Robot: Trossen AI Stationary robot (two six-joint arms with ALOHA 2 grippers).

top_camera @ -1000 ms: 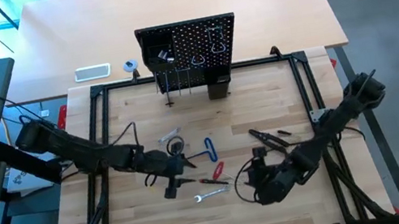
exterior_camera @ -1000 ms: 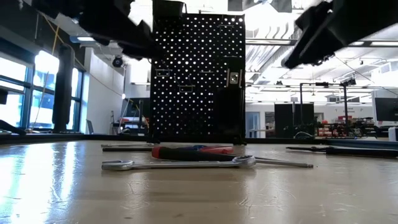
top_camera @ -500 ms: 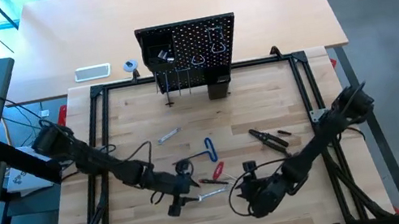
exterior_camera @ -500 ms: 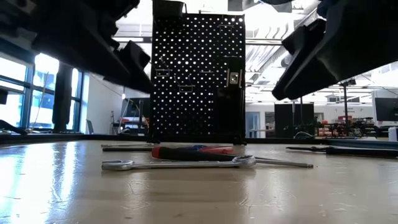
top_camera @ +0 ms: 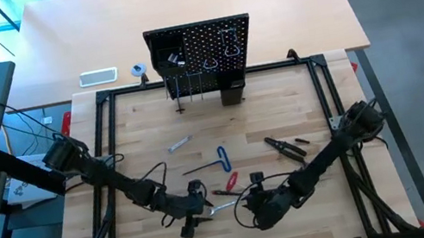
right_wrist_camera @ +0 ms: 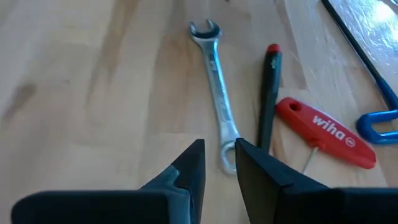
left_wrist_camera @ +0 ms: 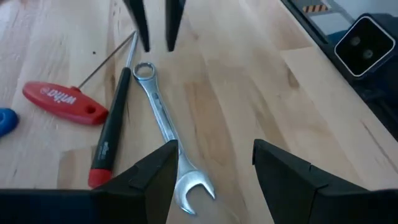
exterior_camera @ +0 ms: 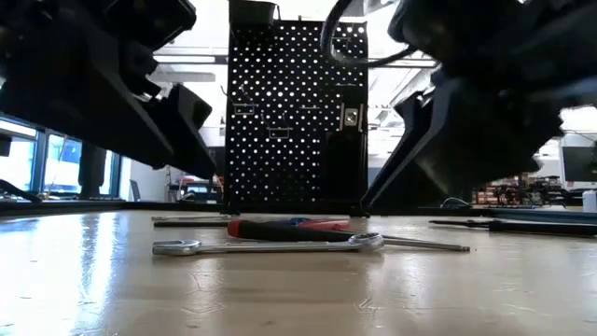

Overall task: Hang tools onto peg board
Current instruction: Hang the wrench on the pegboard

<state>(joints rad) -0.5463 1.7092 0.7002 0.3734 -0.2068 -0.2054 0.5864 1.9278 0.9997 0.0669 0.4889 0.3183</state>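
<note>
Evidently, a silver wrench [top_camera: 225, 206] flat on the table [top_camera: 317, 118] is approached from both ends: left gripper [left_wrist_camera: 214, 171] stands partly open over its open end, right gripper [right_wrist_camera: 219, 165] narrowly parted at its ring end, neither holding anything. Its long axis runs left-right, well short of the peg board [top_camera: 200, 49].

A silver wrench [left_wrist_camera: 166, 127] lies on the pale wood-grain desk [left_wrist_camera: 249, 87]. The red T-handle [left_wrist_camera: 64, 102] bears white lettering. The peg board [top_camera: 200, 49] is black, dotted with holes.
</note>
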